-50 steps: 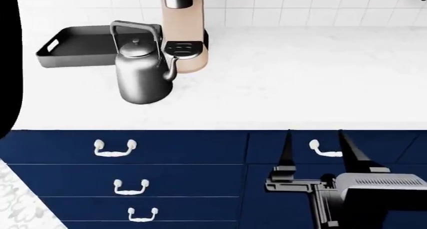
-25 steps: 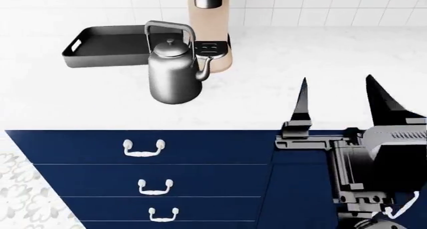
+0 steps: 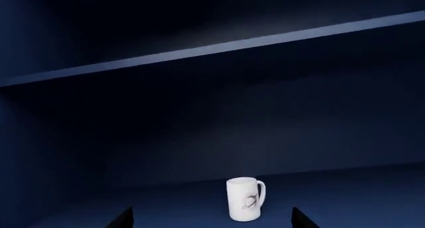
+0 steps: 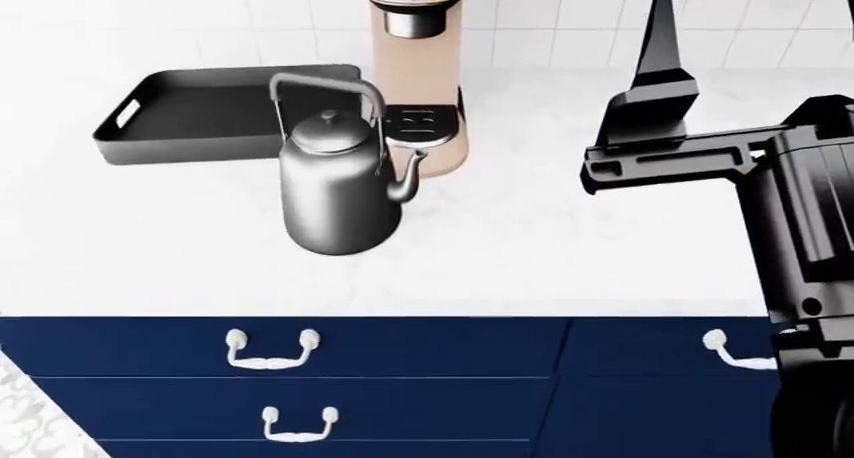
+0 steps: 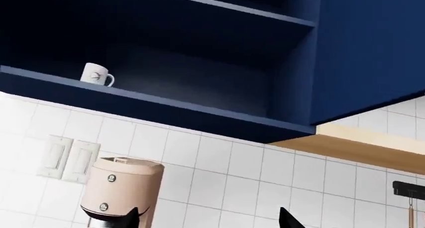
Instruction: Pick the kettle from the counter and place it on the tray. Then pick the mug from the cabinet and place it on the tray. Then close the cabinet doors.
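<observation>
The grey metal kettle [image 4: 334,183] stands upright on the white counter [image 4: 561,238], just in front of the dark tray [image 4: 187,113]. The white mug [image 3: 244,198] sits on the cabinet shelf [image 3: 166,208]. My left gripper [image 3: 211,221] is open, and the mug stands a little ahead of it between the finger lines. The right wrist view shows the mug [image 5: 97,73] far up on the open cabinet's lower shelf [image 5: 153,106]. My right gripper [image 5: 209,221] is open and empty. It is raised over the counter's right part, with one fingertip [image 4: 657,38] pointing up at the wall.
A tall beige coffee machine [image 4: 416,78] stands right behind the kettle's spout, against the tiled wall. Navy drawers with white handles [image 4: 272,348] run below the counter edge. Wall switches [image 5: 69,158] sit left of the machine. A navy cabinet panel [image 5: 371,54] is right of the open shelves.
My right gripper rose from in front of the drawers to above the counter, staying open. The head view shifted. The kettle kept its place by the tray.
</observation>
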Available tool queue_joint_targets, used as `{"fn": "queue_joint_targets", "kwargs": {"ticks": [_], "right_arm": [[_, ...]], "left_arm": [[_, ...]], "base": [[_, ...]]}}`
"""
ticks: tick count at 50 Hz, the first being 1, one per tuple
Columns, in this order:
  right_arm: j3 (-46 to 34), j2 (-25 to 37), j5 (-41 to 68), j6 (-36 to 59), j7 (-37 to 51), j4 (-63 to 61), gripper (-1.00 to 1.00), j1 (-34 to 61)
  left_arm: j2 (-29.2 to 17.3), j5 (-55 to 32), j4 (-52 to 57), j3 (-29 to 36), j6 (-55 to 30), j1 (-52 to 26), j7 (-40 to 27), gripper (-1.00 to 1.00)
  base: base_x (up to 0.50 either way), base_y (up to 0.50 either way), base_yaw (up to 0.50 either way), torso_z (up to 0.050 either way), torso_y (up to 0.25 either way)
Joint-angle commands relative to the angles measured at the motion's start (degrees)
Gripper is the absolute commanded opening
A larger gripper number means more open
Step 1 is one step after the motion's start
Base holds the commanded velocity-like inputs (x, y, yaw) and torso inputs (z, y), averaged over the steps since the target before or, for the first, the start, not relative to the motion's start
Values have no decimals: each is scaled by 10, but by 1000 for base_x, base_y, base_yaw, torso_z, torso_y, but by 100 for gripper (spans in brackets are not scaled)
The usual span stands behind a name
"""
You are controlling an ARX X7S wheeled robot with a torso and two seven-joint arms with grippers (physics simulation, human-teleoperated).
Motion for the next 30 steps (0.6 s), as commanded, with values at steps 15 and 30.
{"fn": "queue_joint_targets", "kwargs": {"ticks": [15,30], "right_arm": [[-19,13,20,11,19,-2,100,17],[-22,14,19,6,20,-3,100,14]], "left_arm": [[3,-28,8,6,-15,17,1,100],[2,-39,-16,15,-3,3,-1,100]], "base": [[500,0,0,0,0],[500,0,0,0,1]]}}
